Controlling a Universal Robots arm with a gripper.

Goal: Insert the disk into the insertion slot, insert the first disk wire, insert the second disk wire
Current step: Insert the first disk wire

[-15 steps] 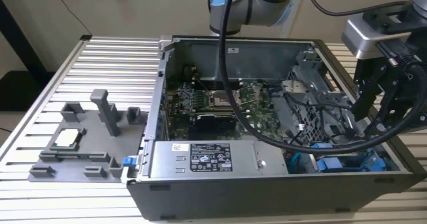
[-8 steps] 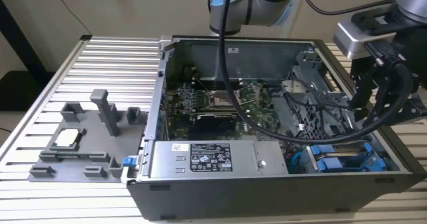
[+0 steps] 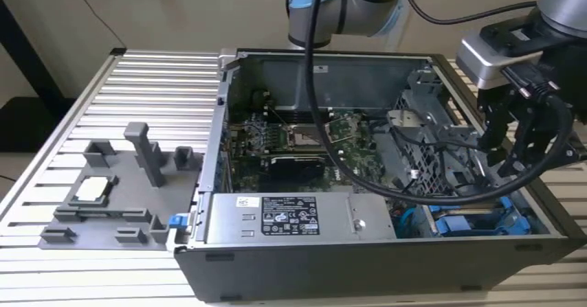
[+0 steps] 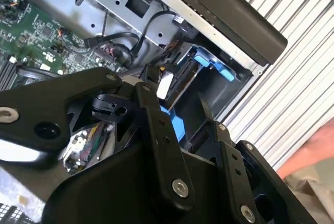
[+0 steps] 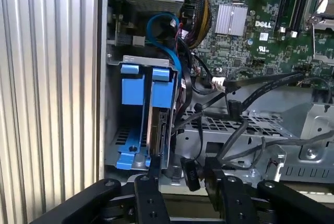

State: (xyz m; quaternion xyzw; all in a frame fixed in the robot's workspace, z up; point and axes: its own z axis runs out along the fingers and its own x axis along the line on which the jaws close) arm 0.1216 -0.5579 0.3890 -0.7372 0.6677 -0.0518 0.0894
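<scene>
Surface: ribbed alu table (image 3: 156, 80) | on it: open PC case (image 3: 367, 273); grey plastic fixture (image 3: 128, 197), ext. view's left.

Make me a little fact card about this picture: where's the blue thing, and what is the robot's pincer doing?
Place: open computer case on a ribbed metal table
Disk: on edge in its blue carrier, inside the corner bay
Pincer: open, at the disk's outer end
Black plug: on a cable, between the pincer's two fingers
Also there: silver power-supply box, grey parts tray
</scene>
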